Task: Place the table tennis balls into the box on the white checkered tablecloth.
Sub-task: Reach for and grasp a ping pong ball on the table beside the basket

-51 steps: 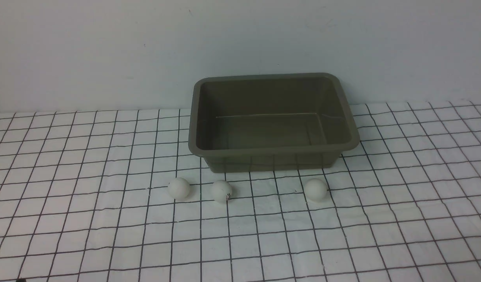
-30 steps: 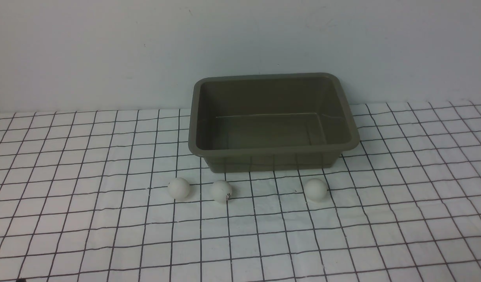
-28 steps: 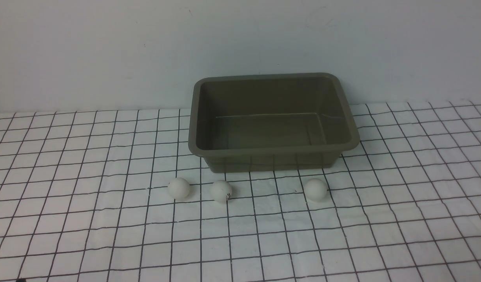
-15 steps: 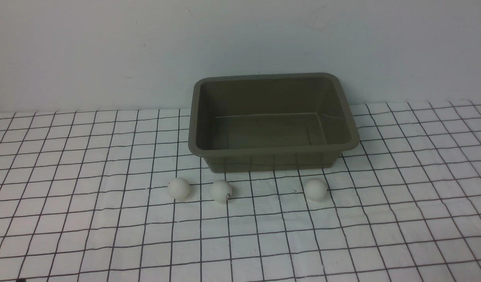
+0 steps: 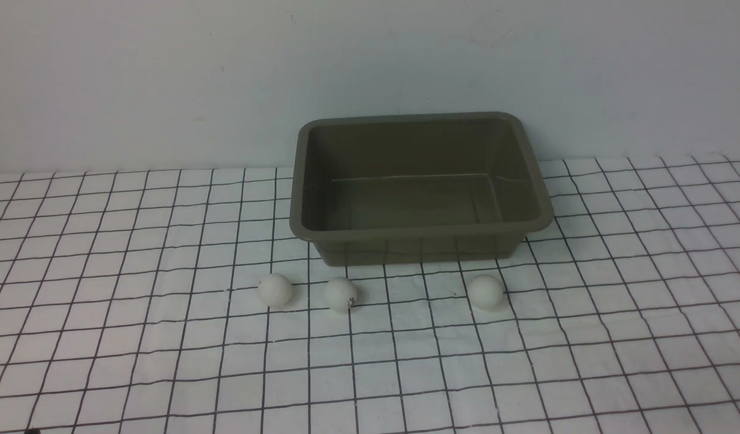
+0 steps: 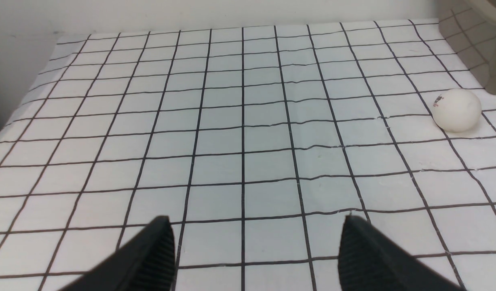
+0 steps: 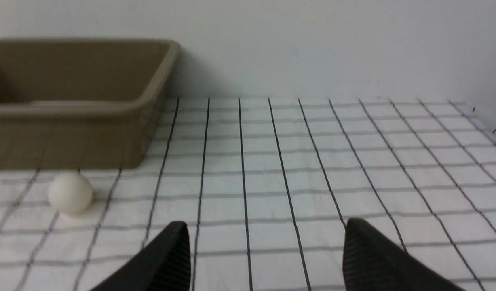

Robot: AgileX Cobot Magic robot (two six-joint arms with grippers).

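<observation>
Right, status: all three table tennis balls sit on the white checkered tablecloth (image 5: 134, 361), none in the box (image 5: 418, 252). The box stands open side up toward the back of the cloth, close to the pale wall (image 5: 164, 78). The balls lie in a rough row just in front of its near wall, not touching it or each other: left ball (image 5: 275, 290) off the box's left front corner, middle ball (image 5: 341, 294) beside it with a gap, small dark mark low on its right side, right ball (image 5: 485, 291) further along, below the right half of the near wall. We see the grippers only in the wrist views. Left gripper (image 6: 256, 220): jaws spread wide, nothing between them, bare cloth underneath. One ball (image 6: 456, 109) with a small printed mark lies ahead, well apart from the gripper, near a corner of the box; we cannot tell for sure which of the three it is. Right gripper (image 7: 266, 223): jaws also spread, pinching nothing, clear of everything. One ball (image 7: 70, 193) lies ahead of it and off to the side, just in front of the box's near wall by a corner. Cloth is slightly wrinkled, grid lines wavy.
</observation>
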